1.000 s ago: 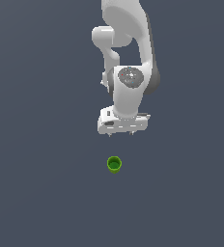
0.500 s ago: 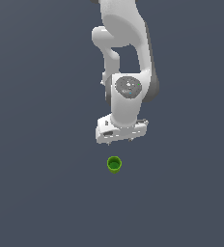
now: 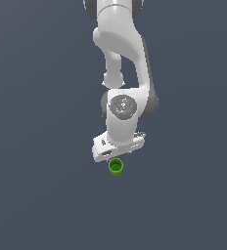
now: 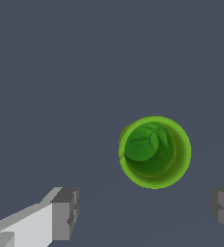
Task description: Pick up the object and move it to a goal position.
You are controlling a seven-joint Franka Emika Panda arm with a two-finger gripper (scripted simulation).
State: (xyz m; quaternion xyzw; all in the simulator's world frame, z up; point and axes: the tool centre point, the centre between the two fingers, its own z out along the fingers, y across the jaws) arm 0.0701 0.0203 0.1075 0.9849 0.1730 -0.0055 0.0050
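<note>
Green cup (image 4: 155, 151) sits upright on the plain grey worktop (image 3: 42, 185), mouth up, just ahead of the claw (image 4: 143, 212), whose fingers (image 4: 65, 212) are spread wide and not touching it, probably so they can drop down on either side of the rim.

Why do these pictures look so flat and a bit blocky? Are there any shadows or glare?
They are simulator renders. Exterior view: even light, no cast shadow under the cup or arm, no glare, soft jagged edges. Wrist view: the cup is shaded darker inside its mouth, and the gripper fingers show stair-stepped, pixelated outlines; nothing is out of focus.
</note>
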